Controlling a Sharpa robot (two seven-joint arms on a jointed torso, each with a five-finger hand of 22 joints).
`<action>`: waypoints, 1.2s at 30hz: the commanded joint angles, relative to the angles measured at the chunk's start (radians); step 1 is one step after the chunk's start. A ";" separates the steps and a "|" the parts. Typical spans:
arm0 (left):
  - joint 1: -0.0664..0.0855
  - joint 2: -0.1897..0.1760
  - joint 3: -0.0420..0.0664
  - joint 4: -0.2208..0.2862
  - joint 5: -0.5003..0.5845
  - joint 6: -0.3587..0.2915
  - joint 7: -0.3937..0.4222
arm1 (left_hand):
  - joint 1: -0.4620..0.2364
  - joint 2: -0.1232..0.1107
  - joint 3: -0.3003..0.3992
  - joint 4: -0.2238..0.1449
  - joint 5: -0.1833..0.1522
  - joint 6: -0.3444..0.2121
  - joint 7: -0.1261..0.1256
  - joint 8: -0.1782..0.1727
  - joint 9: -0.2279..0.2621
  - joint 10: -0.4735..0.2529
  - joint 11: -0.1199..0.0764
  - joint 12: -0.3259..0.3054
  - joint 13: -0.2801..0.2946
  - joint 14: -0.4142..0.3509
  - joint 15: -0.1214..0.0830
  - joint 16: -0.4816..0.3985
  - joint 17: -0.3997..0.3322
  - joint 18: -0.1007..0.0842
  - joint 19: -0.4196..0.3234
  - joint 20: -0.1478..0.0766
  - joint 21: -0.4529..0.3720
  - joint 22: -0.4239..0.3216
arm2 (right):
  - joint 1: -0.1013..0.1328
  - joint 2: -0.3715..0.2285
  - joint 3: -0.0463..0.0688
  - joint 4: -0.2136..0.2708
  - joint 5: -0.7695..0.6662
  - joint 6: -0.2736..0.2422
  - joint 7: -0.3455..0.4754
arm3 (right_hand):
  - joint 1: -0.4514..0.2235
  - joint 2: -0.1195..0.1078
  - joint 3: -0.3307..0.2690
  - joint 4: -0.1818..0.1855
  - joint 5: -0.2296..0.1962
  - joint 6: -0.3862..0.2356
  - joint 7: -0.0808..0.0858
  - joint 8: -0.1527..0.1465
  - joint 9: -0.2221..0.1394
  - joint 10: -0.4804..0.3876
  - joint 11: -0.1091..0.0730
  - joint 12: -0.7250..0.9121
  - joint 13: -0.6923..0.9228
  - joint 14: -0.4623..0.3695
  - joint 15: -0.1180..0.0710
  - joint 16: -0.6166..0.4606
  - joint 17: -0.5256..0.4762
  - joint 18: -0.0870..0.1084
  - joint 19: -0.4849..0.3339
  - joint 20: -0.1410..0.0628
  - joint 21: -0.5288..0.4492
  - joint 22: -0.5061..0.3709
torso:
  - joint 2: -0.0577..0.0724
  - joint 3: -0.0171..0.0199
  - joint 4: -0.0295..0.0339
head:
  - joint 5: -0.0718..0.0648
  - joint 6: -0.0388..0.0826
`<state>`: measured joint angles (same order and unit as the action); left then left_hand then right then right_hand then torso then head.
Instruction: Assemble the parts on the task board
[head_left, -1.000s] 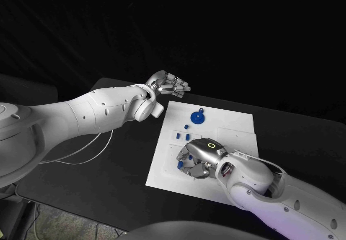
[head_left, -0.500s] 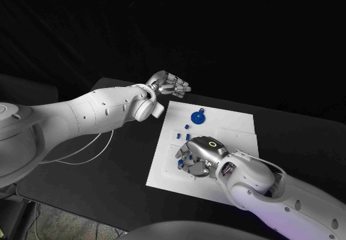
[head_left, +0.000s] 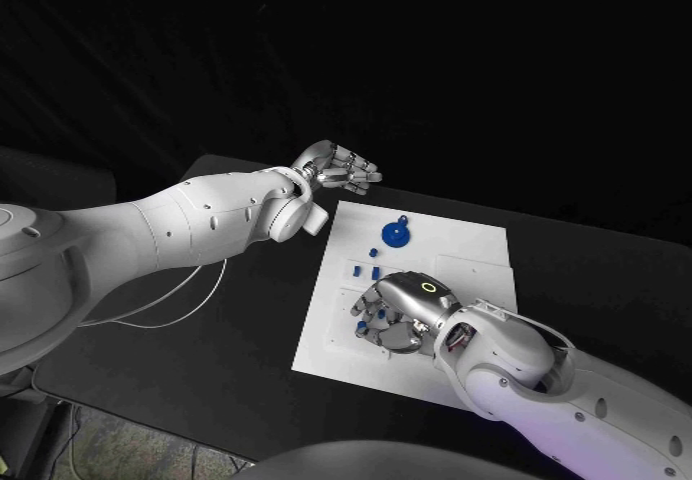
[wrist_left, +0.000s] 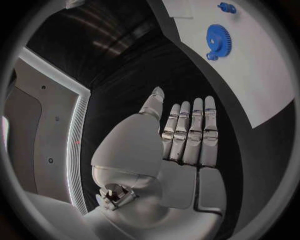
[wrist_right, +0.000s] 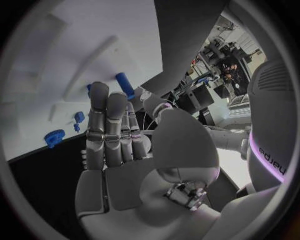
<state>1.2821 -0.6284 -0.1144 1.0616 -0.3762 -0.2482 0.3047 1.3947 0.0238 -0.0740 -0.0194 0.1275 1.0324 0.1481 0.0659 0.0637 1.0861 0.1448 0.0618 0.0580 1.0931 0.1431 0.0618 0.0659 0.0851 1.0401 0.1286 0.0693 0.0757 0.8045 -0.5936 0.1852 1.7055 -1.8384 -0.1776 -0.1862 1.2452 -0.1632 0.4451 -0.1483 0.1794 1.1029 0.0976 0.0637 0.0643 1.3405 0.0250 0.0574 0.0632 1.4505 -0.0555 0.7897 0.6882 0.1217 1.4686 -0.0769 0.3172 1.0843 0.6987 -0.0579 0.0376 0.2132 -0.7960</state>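
Head view first: the left arm reaches in from the left and its left hand (head_left: 339, 168) hangs past the far left corner of the task board (head_left: 469, 250), off the board and above the black table (head_left: 216, 340). From its wrist camera the fingers (wrist_left: 190, 132) lie straight and side by side, the thumb standing a little apart, with nothing in the palm; the hand is open and idle.

On the board itself, a blue gear (head_left: 397, 235) lies flat near the far edge, left of the middle; the left wrist camera catches it too (wrist_left: 217, 41), with a small blue piece (wrist_left: 227, 7) beyond it. Two small blue pegs (head_left: 366, 270) stand just nearer, towards the left edge of the board.

Further right, the right hand (head_left: 400, 315) hovers well above the near left part of the board, palm down, fingers curled towards the surface with small blue parts (head_left: 371, 322) showing among them. Whether it pinches any of them, I cannot tell. Its wrist camera shows its fingers (wrist_right: 106, 130) held together over the white board, a blue peg (wrist_right: 124, 85) just past the fingertips, seemingly not in contact.
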 joint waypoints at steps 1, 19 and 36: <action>-0.001 0.001 0.001 0.002 0.005 0.013 0.004 | 0.002 0.009 0.002 0.004 -0.003 -0.006 -0.003 -0.002 -0.001 -0.005 0.000 -0.001 0.001 -0.004 0.001 -0.001 -0.001 -0.006 -0.002 0.003 0.004 -0.001 | -0.001 -0.002 0.000 0.004 0.014 -0.008 0.014 | -0.007 0.007 -0.011 0.000 0.006 -0.006 0.001 -0.001 0.000 -0.008 0.004 0.004 0.000 -0.001 -0.004 -0.004 0.001 -0.008 0.033 -0.005 0.002 -0.003 | 0.000 0.0008 -0.0001 | 0.000 0.000; -0.001 -0.006 0.001 0.001 0.006 0.012 0.004 | -0.004 0.008 -0.001 0.008 -0.003 -0.015 0.000 -0.002 -0.001 -0.006 0.001 -0.001 0.001 -0.005 0.001 -0.001 -0.001 -0.006 -0.002 0.003 0.004 -0.002 | -0.002 -0.089 0.060 0.058 0.257 -0.064 0.018 | -0.025 0.031 -0.241 0.171 0.034 -0.022 0.015 -0.001 0.000 -0.135 0.042 0.005 -0.002 -0.003 0.022 -0.004 -0.009 0.024 0.035 0.022 -0.002 -0.035 | 0.000 0.0018 -0.0018 | -0.021 0.005; -0.007 -0.048 0.001 0.050 0.094 0.000 0.006 | -0.003 0.010 0.004 0.010 0.005 -0.044 0.007 -0.001 -0.001 -0.013 0.001 -0.001 0.001 0.041 -0.011 0.002 0.001 -0.007 0.021 -0.008 0.013 0.002 | 0.032 -0.288 0.154 -0.068 0.672 0.067 -0.059 | -0.034 0.085 -0.132 0.094 -0.095 0.119 -0.068 0.002 0.178 -0.033 -0.067 0.508 0.554 -0.022 -0.043 0.059 0.084 -0.062 0.030 -0.047 0.137 0.058 | -0.004 0.0019 -0.0163 | -0.158 0.044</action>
<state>1.2748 -0.6733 -0.1144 1.1057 -0.3331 -0.2488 0.3028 1.3932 0.0253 -0.0710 -0.0113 0.1275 0.9926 0.1557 0.0659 0.0637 1.0786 0.1448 0.0618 0.0580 1.1277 0.1304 0.0618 0.0669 0.0851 1.0548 0.1216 0.0809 0.0774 0.8340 -0.8784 0.3380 1.6456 -1.2928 -0.2134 -0.2137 1.2108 -0.0802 0.3128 -0.0509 0.0875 1.2254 0.0351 0.0693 0.2346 1.3307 -0.0449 0.5369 0.5816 1.4392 -0.1013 0.8466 0.7660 0.0762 1.4662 -0.1189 0.4400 1.1333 0.6949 -0.0584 0.0255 0.0754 -0.7568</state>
